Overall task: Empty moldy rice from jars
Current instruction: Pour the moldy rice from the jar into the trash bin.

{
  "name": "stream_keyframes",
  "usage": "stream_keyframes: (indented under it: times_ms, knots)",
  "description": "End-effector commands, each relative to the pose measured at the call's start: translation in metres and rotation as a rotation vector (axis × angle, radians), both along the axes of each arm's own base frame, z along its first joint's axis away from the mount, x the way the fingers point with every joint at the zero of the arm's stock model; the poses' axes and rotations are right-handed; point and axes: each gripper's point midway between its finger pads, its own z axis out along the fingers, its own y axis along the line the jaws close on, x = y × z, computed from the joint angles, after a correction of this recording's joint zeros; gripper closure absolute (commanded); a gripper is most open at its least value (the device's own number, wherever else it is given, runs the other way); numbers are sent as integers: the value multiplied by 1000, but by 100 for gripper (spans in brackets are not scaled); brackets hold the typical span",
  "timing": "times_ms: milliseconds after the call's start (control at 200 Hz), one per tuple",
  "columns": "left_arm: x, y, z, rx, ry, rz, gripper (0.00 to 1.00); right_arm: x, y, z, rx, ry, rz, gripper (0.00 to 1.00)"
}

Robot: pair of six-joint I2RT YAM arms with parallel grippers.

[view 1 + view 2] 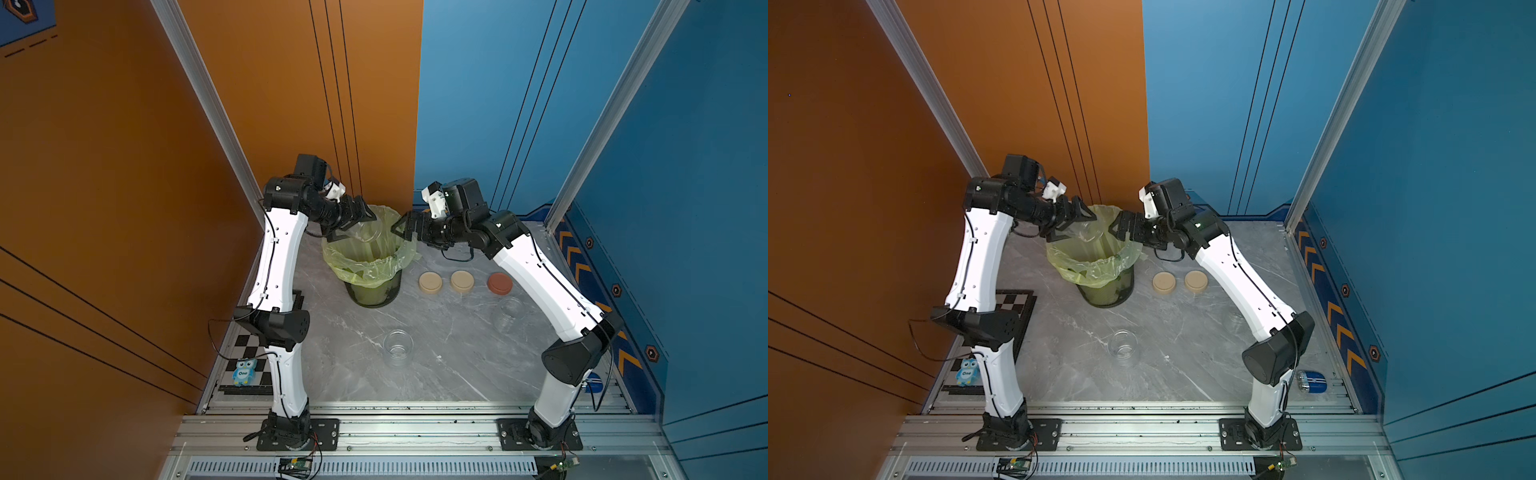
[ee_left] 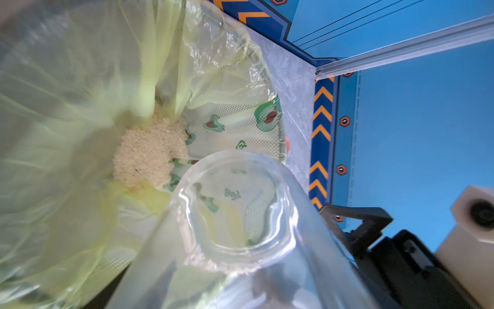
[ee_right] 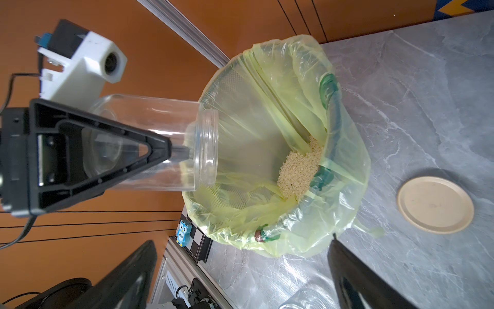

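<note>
One jar hangs tipped over the bagged bin near the table's far edge, our left gripper holding it with jaws clamped. Moldy rice lies inside the bin, and our right gripper has its jaws apart.

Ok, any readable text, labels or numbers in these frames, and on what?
"One": on the blue owl figure.
Green printed marks on the yellow bin bag: too blurred to read.
Nothing else legible in any view.
</note>
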Motion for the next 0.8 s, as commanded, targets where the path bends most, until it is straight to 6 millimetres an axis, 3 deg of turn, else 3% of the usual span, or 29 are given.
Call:
stream_keyframes:
  times_ms: [0, 185, 310, 415, 480, 540, 631, 796]
  knots:
    - [3, -7, 22, -149, 3, 12, 100, -2, -5, 21, 36, -35, -16, 0]
    - [2, 2, 14, -119, 7, 14, 100, -3, -8, 20, 32, -33, -29, 0]
    - [-3, 15, -2, 47, -37, 9, 100, -4, -11, 20, 29, -36, -36, 0]
    - [-5, 36, -14, 416, -160, 4, 100, -4, -16, 19, 28, -29, -45, 0]
    - [-7, 58, 9, 792, -306, 72, 100, -6, -21, 19, 26, -25, -53, 0]
    - [-7, 56, 37, 1025, -466, 118, 100, -7, -28, 18, 21, -22, -66, 0]
    - [-1, 35, 52, 1004, -617, 123, 100, -9, -35, 16, 19, -15, -80, 0]
    - [-2, 35, 37, 972, -597, 102, 100, -7, -43, 12, 18, -1, -93, 0]
